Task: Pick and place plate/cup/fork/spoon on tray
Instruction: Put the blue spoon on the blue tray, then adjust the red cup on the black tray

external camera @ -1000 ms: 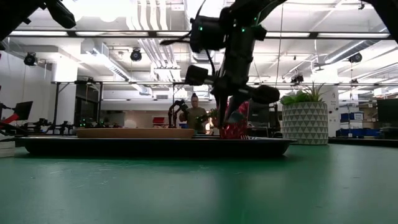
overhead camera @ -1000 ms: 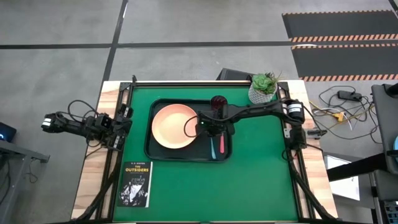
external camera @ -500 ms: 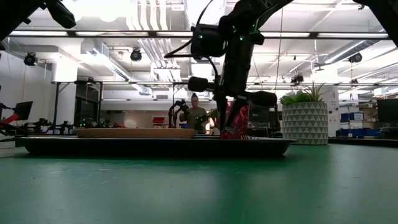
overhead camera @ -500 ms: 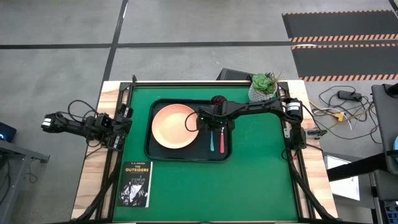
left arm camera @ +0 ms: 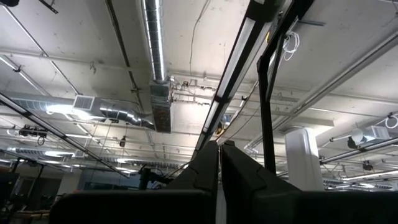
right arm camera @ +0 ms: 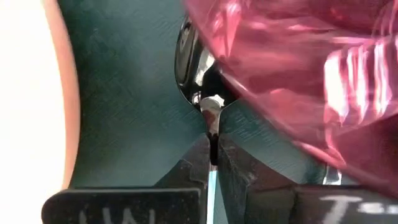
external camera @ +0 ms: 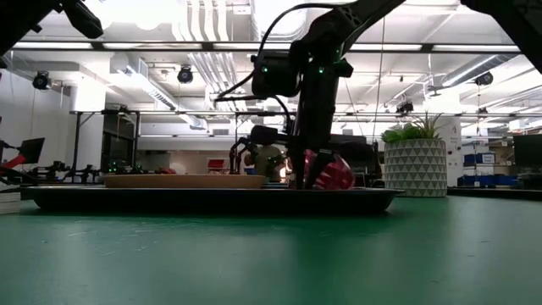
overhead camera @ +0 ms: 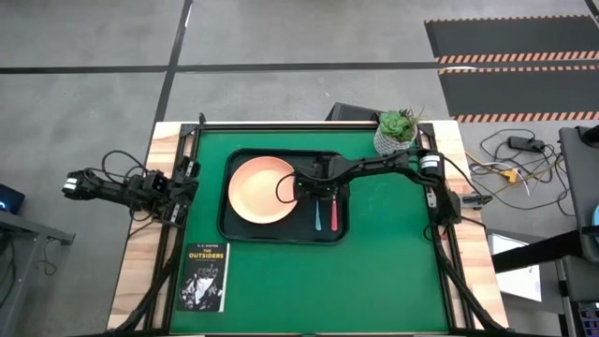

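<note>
- Cup [external camera: 329, 172] sits on the tray [overhead camera: 245, 234] toward its far right corner. In the low view it leans over rather than standing upright, right against the right arm's lowered fingers.
- Seen from the right wrist, the cup's red wall fills the frame just beside the right gripper [right arm camera: 211, 140]. It is so close that I cannot tell whether they touch.
- Spoon [overhead camera: 317, 218] lies flat on the tray's right part. Its long axis runs from the far edge toward the near edge, with the bowl at the far end directly ahead of the right fingertips.
- Fork [overhead camera: 334, 214] lies parallel just beside it, on the side nearer the tray's right rim.
- Plate [overhead camera: 262, 190] rests on the tray's left part, apart from the cutlery.
- Right fingers are drawn together to a thin slit. The spoon's neck lines up with that slit and looks held.
- Left gripper [left arm camera: 220, 163], fingers pressed together and empty, waits off the tabletop's left edge, so the right arm is far nearer everything.
- All four pieces appear to be on the tray. The likely concern is the leaning cup, which any sideways move of the right arm could tip.
</note>
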